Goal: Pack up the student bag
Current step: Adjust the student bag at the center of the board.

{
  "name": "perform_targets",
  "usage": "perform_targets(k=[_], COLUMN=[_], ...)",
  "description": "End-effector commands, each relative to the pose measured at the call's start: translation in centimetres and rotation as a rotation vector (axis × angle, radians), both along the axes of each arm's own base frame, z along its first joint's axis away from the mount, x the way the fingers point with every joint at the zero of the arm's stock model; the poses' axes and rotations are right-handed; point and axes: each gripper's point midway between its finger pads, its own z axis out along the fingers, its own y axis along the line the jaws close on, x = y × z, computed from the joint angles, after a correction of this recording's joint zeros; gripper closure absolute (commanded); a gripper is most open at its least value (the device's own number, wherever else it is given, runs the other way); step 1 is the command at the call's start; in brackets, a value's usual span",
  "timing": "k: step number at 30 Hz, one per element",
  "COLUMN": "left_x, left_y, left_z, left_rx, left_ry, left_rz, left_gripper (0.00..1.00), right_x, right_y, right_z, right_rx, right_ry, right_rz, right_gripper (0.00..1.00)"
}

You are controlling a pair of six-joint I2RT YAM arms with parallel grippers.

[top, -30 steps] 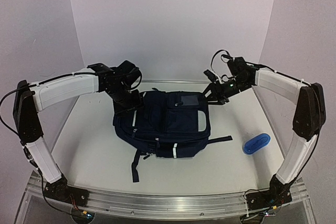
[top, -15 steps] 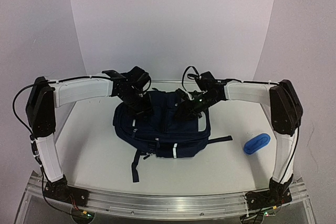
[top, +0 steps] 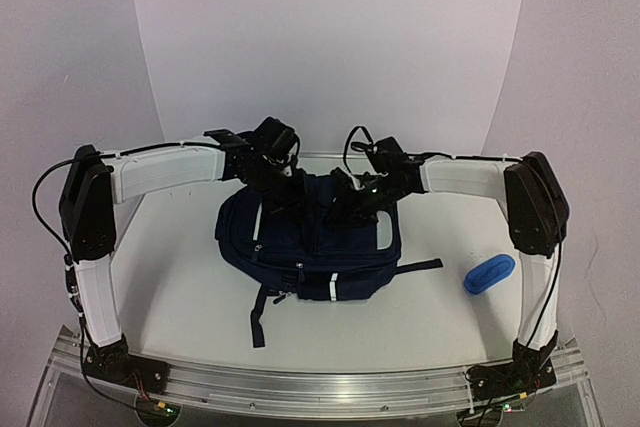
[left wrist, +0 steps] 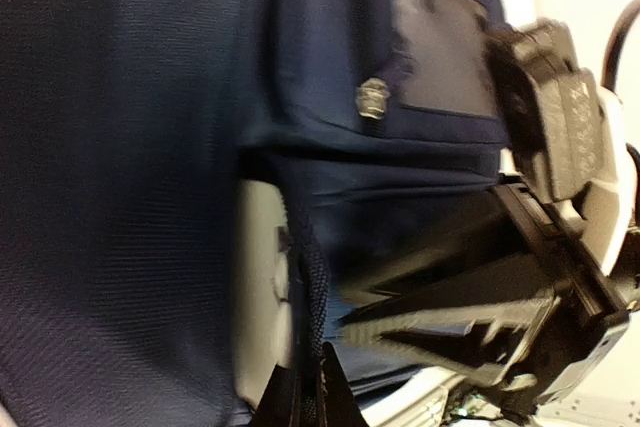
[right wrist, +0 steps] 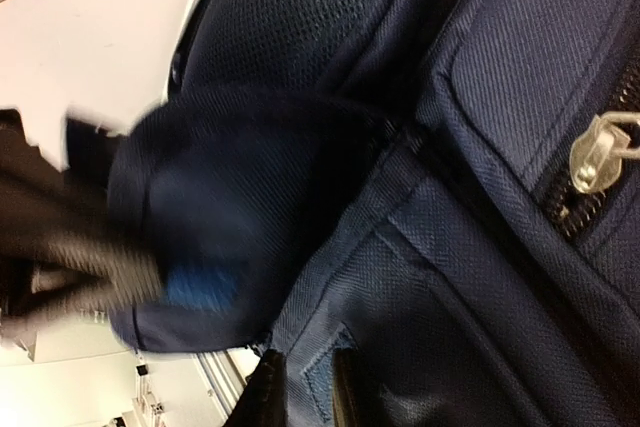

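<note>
Brings left pincer and right pincer in from both sides, left now pinching edge and right open at large navy-blue striped fabric student bag | likely readies opening | leaves small blue oval pouch unpacked

Soft, even light, seemingly from overhead, fills the top view; the bag casts only a faint shadow on the table. Wrist views are close and soft: the right arm and left arm smear with motion blur, and pale corners wash out.
</note>
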Motion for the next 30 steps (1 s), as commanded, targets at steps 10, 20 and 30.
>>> perform_targets(k=[10, 20, 30], left_x=[-0.2, -0.4, -0.3], left_y=[-4.0, -5.8, -8.0], left_z=[2.5, 1.7, -4.3], left_rx=[-0.138, -0.143, -0.039], left_ry=[-0.053, -0.044, 0.085], left_rz=[-0.129, -0.208, -0.288], left_gripper=[1.0, 1.0, 0.81], right_x=[2.8, 2.7, -1.1], right_y=[-4.3, -14.9, -16.5], right_z=[8.7, 5.0, 0.5], right_rx=[0.101, -0.118, -0.169], right_ry=[-0.124, -0.097, 0.028], right_rz=[-0.076, -0.149, -0.051], right_gripper=[0.53, 0.39, 0.25])
